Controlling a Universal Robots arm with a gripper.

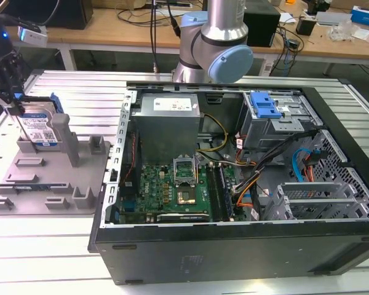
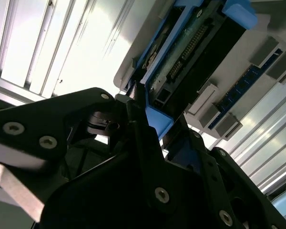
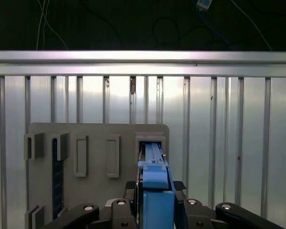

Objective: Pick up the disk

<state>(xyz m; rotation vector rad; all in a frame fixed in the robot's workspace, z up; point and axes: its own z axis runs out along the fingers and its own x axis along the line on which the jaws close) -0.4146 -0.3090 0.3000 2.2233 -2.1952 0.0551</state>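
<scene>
The disk stands on edge in a slot of the grey plastic holder at the exterior view's left. Its white and blue label faces the camera, and blue rails run along its sides. My gripper comes down on its upper edge from above. In the first wrist view the black fingers press against both sides of the disk's blue rail, so the gripper is shut on it. In the second wrist view the disk's circuit-board side shows beyond the gripper.
An open computer case fills the exterior view's right, holding a motherboard, a grey metal box and cables. The arm's base stands behind it. The holder's upright posts flank the disk. Everything rests on a slatted metal table.
</scene>
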